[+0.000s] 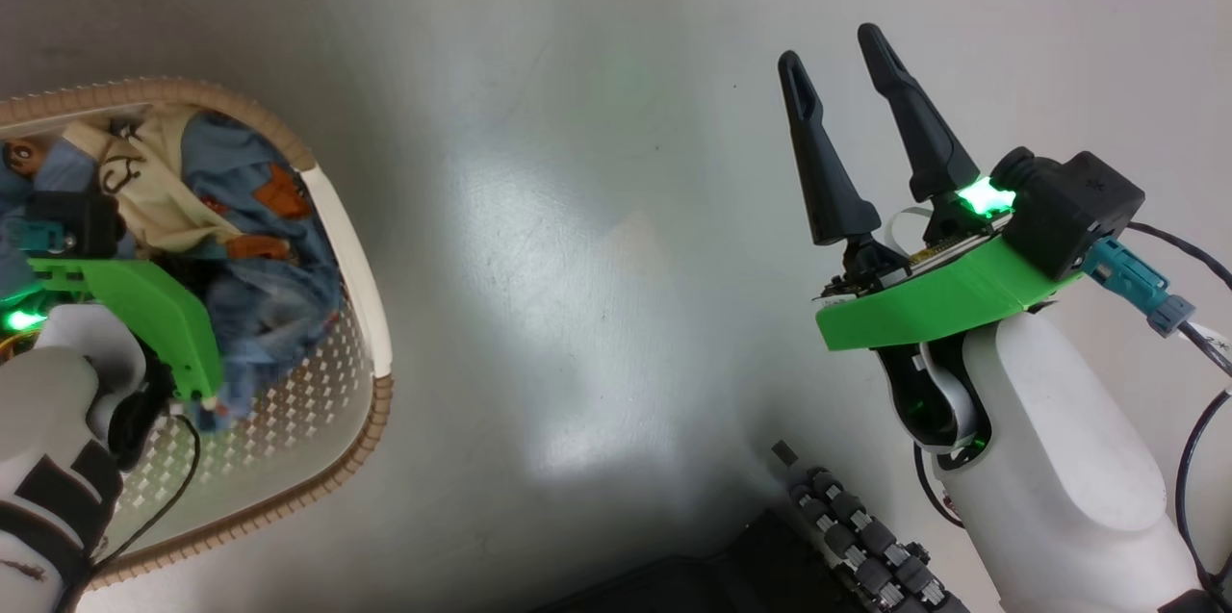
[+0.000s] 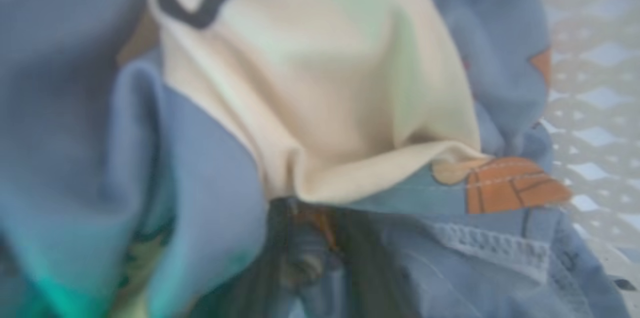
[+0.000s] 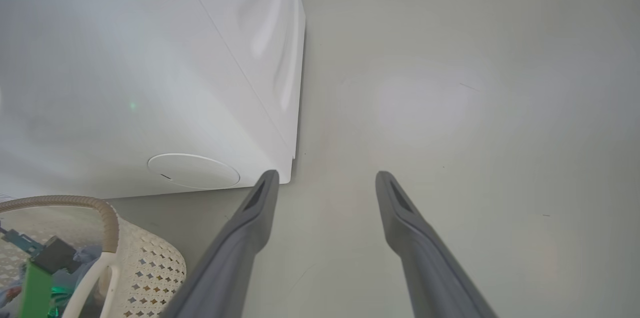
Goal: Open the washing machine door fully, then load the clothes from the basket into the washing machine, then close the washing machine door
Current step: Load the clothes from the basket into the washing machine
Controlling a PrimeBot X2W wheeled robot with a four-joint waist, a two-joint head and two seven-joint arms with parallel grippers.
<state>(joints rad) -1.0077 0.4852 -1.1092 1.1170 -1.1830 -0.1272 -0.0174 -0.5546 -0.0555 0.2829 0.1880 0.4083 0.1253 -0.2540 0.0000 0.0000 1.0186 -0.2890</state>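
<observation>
The left fingers (image 2: 365,278) are sunk among the clothes (image 1: 269,305) inside the basket (image 1: 377,421), with blurred blue and cream fabric around them. I cannot tell whether they grip it. The right fingers (image 1: 823,161) stand wide apart over the grey floor (image 1: 577,209), well apart from the basket. The washing machine (image 3: 125,58) stands just beyond the basket, its round cap (image 3: 194,170) near the basket's rim.

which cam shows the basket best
The head view: the basket shows its rim, perforated wall and clothes inside. The right wrist view catches one corner; the left wrist view, mostly blurred clothes, with a strip of wall.
</observation>
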